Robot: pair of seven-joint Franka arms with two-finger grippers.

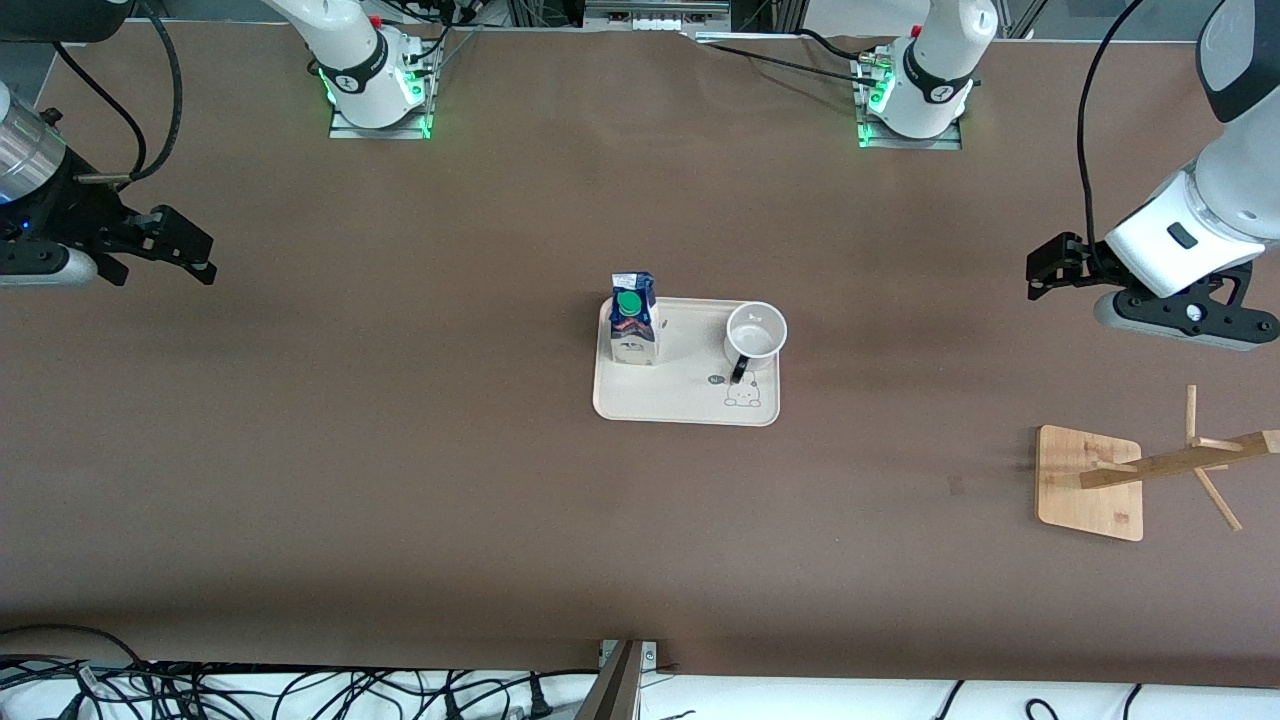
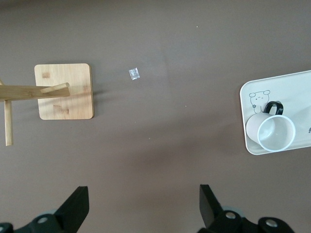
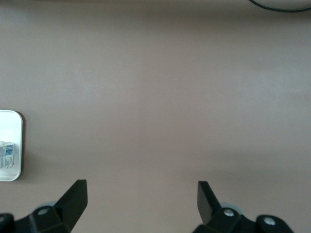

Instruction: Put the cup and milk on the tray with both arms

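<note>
Front view: we find the milk and the cup upright on the tray at mid-table, apparently both delivered. The left gripper and right gripper hang over bare table at their own ends.

Left wrist view: fingers spread wide, empty; wooden rack near.

Right wrist view: fingers wide apart, holding nothing.

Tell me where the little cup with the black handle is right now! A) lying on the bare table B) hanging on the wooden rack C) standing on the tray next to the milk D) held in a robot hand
C: the cup stands upright on the tray beside the milk, and both robot hands are open and away from it.
</note>
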